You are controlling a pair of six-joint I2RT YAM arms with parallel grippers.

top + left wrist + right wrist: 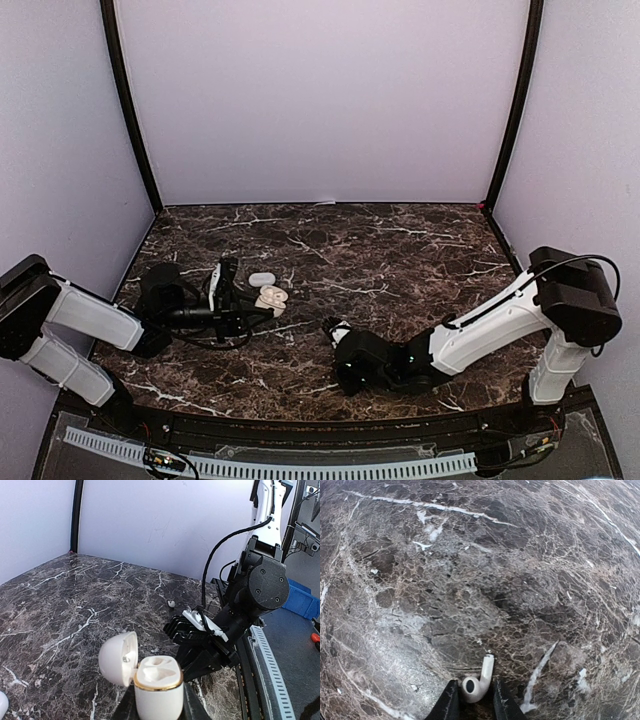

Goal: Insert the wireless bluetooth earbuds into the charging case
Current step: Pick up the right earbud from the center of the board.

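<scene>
Progress looks early: nothing sits in the charging case [157, 680] yet, as far as the left wrist view shows. The case is clamped from both sides in the fingers of the left gripper [159, 707], held upright well above the table [400, 250], its lid [119, 658] swung open to one side. Both pale wells under the gold rim look empty.

One white earbud [485, 670] lies on the table on the right side, well apart from the case. The right gripper [474, 695] is down over it, one finger on each side of the bud's round head. The fingers stand so near it that I cannot tell whether they already pinch it or only flank it.

By my judgement the whole insertion remains: secure this bud, lift it, carry it across to the open case and seat it stem-down in a well. Near the case lies another white rounded piece [262, 279], and a small white bit [171, 603] lies farther off; both are too small to identify.
</scene>
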